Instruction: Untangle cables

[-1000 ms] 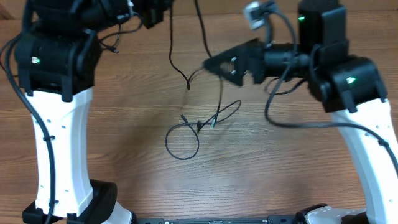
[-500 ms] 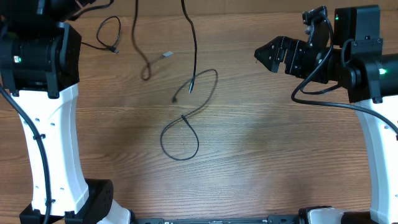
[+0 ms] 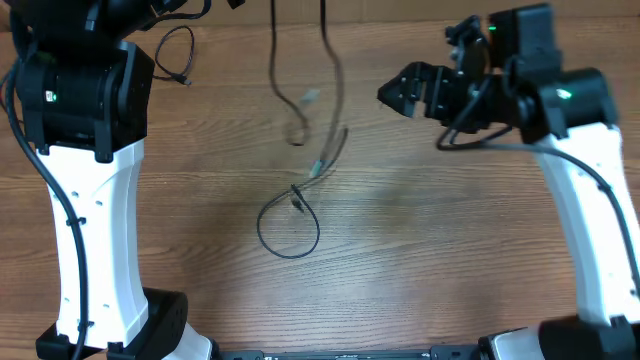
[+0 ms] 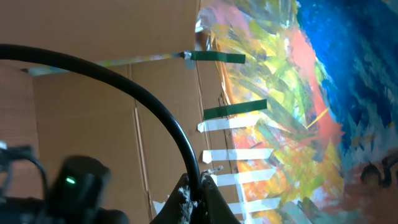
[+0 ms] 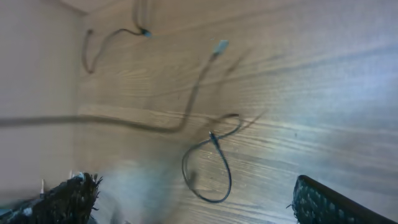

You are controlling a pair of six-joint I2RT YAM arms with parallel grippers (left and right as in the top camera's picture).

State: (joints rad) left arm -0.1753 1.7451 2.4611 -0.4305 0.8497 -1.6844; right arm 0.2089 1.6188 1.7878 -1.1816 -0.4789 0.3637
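Observation:
A black cable lies in a loop (image 3: 318, 235) on the wooden table, one end lifting toward the upper middle. Two thin strands (image 3: 274, 60) hang from above the frame's top edge and look blurred; a pale plug (image 3: 310, 98) dangles on one. In the left wrist view my left gripper (image 4: 197, 198) is shut on a black cable (image 4: 155, 106), raised with the camera facing a wall; it is out of the overhead view. My right gripper (image 3: 392, 93) hovers open to the right of the strands, nothing between its fingers (image 5: 68, 199). The loop (image 5: 229, 177) shows below it.
A separate small black cord (image 3: 175, 55) curls at the table's far left by the left arm (image 3: 85, 100). The same cord (image 5: 106, 40) appears at the top left of the right wrist view. Cardboard and a colourful painted sheet (image 4: 298, 93) fill the left wrist view.
The right arm pulled back to the right, then came partway left again, jaws still open. The hanging strands have swung and shifted; the loop on the table has stayed about where it was.

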